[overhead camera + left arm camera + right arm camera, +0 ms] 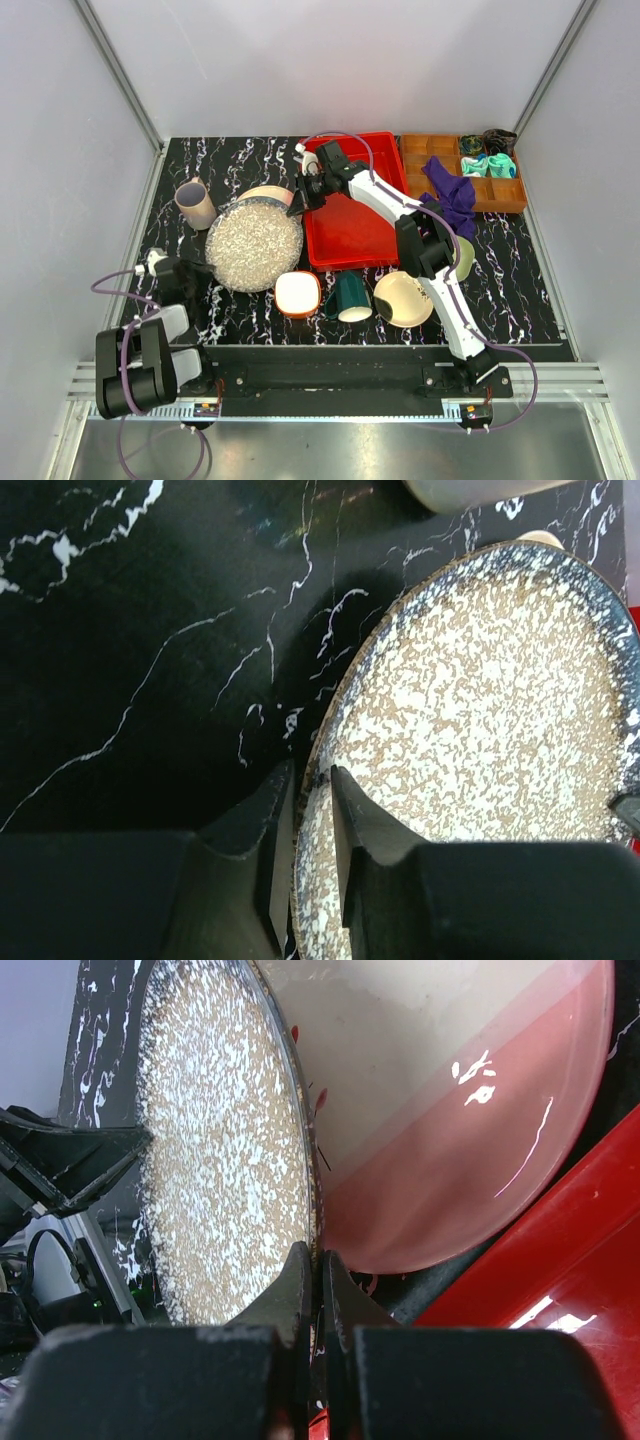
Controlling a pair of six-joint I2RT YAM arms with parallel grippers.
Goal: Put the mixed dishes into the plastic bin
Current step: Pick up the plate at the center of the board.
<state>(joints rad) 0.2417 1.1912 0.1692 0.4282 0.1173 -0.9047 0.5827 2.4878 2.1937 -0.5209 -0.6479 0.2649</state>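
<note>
The big plate (254,244) lies left of the plastic bin (348,240), with the cup (195,204) farther left.

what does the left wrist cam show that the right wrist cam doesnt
Only left wrist: the edge of a cup at the top, and a wide stretch of table.
Only right wrist: a clear view of the right gripper shut on the rim of the speckled plate, plus most of the pink plate and more of the red bin.
Both: the speckled plate, some table, and the left gripper at the plate's rim.
</note>
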